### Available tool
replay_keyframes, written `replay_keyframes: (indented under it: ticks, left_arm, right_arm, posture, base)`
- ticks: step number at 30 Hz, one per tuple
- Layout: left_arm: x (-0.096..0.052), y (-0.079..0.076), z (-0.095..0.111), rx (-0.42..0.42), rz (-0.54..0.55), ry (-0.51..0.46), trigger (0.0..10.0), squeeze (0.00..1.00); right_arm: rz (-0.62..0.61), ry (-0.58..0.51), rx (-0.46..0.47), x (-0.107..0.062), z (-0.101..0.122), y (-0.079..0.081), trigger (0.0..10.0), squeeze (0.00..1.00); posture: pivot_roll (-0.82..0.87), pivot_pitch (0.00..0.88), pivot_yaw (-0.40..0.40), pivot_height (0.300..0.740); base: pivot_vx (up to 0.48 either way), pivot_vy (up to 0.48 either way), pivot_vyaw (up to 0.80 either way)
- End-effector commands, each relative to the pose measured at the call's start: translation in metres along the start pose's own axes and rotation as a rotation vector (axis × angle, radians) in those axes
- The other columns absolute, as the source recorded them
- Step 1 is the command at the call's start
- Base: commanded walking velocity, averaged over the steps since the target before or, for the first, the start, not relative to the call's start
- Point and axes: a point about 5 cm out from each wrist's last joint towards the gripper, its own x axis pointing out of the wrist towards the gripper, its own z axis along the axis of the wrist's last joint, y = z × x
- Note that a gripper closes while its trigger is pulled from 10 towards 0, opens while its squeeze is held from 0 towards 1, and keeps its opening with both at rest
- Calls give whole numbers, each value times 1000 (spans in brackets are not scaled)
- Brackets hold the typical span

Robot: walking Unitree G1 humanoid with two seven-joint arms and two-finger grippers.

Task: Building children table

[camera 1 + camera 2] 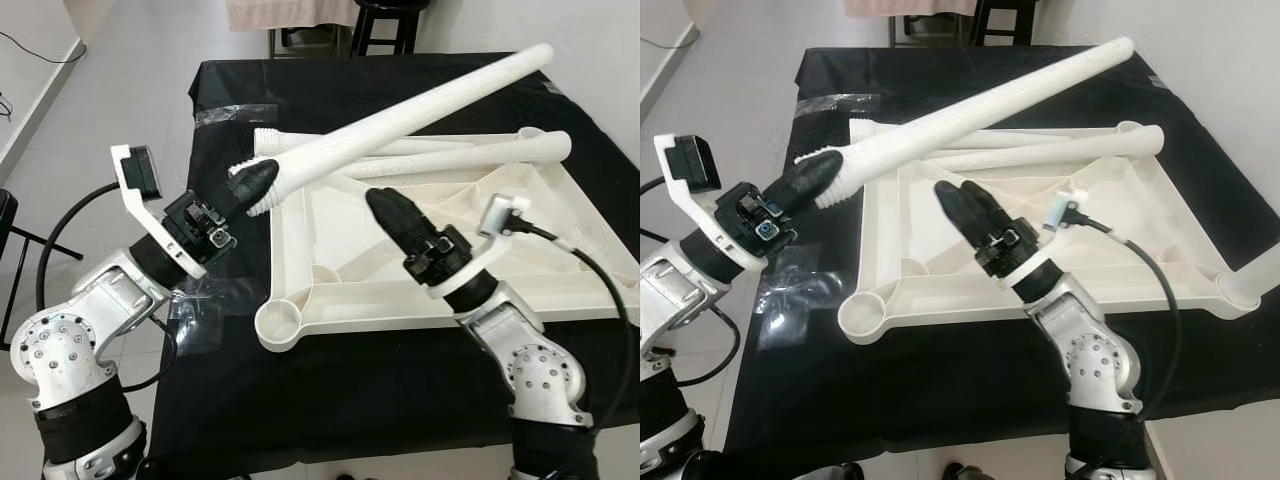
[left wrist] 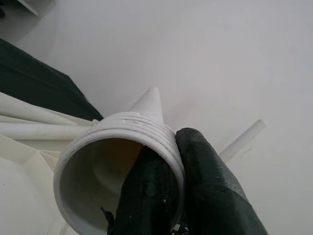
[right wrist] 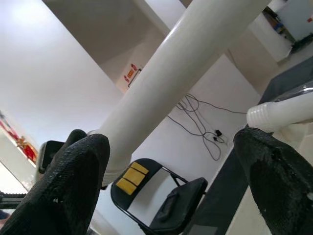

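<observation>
While the left pincer (image 1: pixel 252 187) is clamped on one leg (image 1: pixel 400 115), the right pincer (image 1: pixel 388 212), fingers apart, waits below it over the tabletop (image 1: pixel 330 240); one other leg looks fitted already.

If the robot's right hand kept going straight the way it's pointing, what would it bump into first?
Probably the long white table leg that the left hand holds up by its threaded end. The right hand is open and points up at that leg from just below. Depth is hard to judge, so it might slip past.
</observation>
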Motion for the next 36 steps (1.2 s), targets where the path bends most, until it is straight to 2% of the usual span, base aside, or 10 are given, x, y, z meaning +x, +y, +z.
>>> replay_keyframes:
  ticks: [1, 6, 13, 21, 25, 32, 33, 34, 36]
  left_arm:
    - [-1, -8, 0, 12, -55, -4, 0, 0]
    - [-3, -15, -7, 12, -112, 48, 0, 0]
    - [-5, -19, -12, 17, -145, 98, 0, 0]
    - [-7, -22, -14, 21, -162, 112, 0, 0]
    - [-8, -22, -20, 13, -160, 130, 0, 0]
    - [-10, -16, -25, 9, -131, 144, 0, 0]
    - [-10, -15, -26, 7, -127, 144, 0, 0]
    - [-10, -14, -27, 4, -121, 145, 0, 0]
    - [-10, -12, -28, 1, -114, 146, 0, 0]
  right_arm:
    - [25, 12, 10, 2, -2, 3, 10000, 0]
    - [61, 30, 35, 16, -10, 7, 10000, 0]
    - [82, 43, 62, 25, -14, 7, 10000, 0]
    - [100, 43, 71, 34, -14, 8, 10000, 0]
    - [111, -34, 125, 44, -6, 10, 10000, 0]
    - [122, -76, 175, 50, -3, 13, 10000, 0]
    - [133, -84, 189, 51, -3, 15, 9020, 0]
    - [144, -90, 201, 52, -3, 17, 941, 0]
    - [156, -95, 213, 52, -2, 18, 941, 0]
  posture:
    - [33, 185, -75, 740]
    - [52, 188, -63, 740]
    - [65, 188, -65, 740]
    - [70, 193, -68, 740]
    - [70, 194, -69, 740]
    - [70, 194, -71, 740]
    - [69, 194, -70, 740]
    - [69, 194, -70, 740]
    - [69, 194, -70, 740]
  base:
    - [0, 0, 0]
    - [0, 0, 0]
    - [0, 0, 0]
    - [0, 0, 0]
    - [0, 0, 0]
    - [0, 0, 0]
    - [0, 0, 0]
    - [0, 0, 0]
    - [0, 0, 0]
